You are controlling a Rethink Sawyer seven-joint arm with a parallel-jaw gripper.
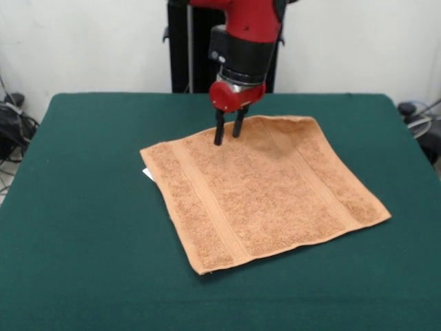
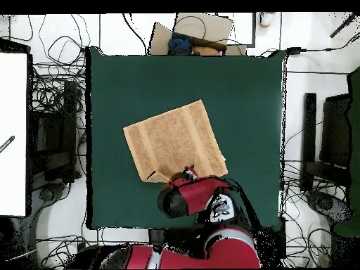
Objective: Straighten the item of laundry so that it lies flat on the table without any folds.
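So the orange-tan terry towel [image 1: 265,189] is pretty much spread out already, sitting a bit rotated near the middle of the green bench [image 1: 83,207], more toward the robot's side. You can see the woven band stripes near two edges and a little white tag [image 1: 147,173] poking out from under one corner. The far edge by the robot looks slightly raised or rolled, so I'd say it's close to flat but not quite done.

The end effector [image 1: 229,132] is right at that far edge, fingers [image 1: 219,131] pointing straight down and set only a narrow gap apart. From the front view the tips seem to touch the cloth or sit just above it, and I can't tell whether any fabric is actually pinched between them.

What could go wrong, in my opinion:
- If it drags while pressing down, the terry will probably bunch up and make a new fold.
- If it lifts with cloth caught, that edge could flop back over onto itself.
- Pulling toward the robot might slide the whole towel instead of smoothing it, since nothing pins the other side.
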